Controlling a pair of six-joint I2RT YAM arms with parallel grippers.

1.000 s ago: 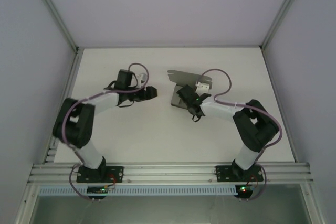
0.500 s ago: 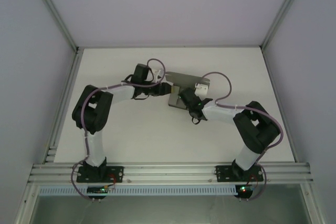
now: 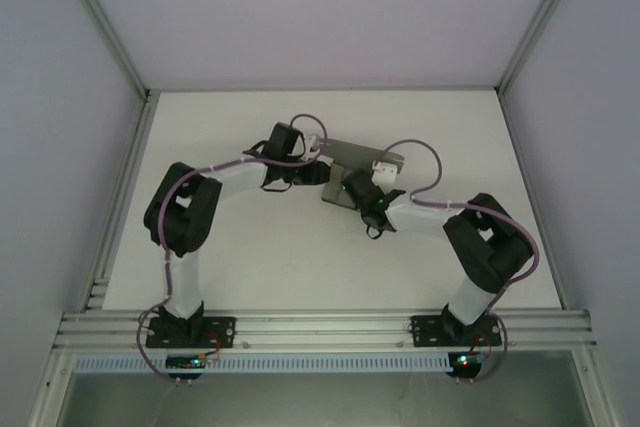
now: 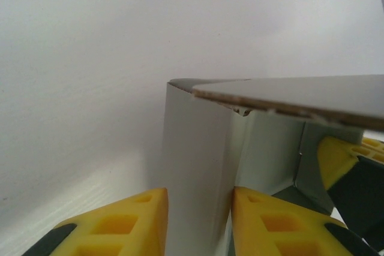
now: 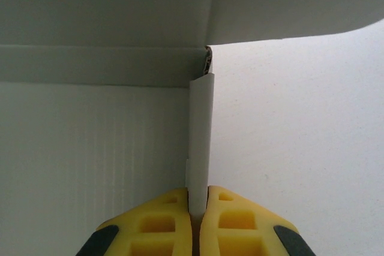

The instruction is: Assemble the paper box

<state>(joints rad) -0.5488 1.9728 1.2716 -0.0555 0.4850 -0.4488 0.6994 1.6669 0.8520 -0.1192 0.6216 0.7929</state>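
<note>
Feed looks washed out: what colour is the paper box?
Plain light grey paper box, best in the right wrist view.

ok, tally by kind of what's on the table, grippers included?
paper box: 1
grippers: 2 (left gripper, right gripper)
Total: 3
</note>
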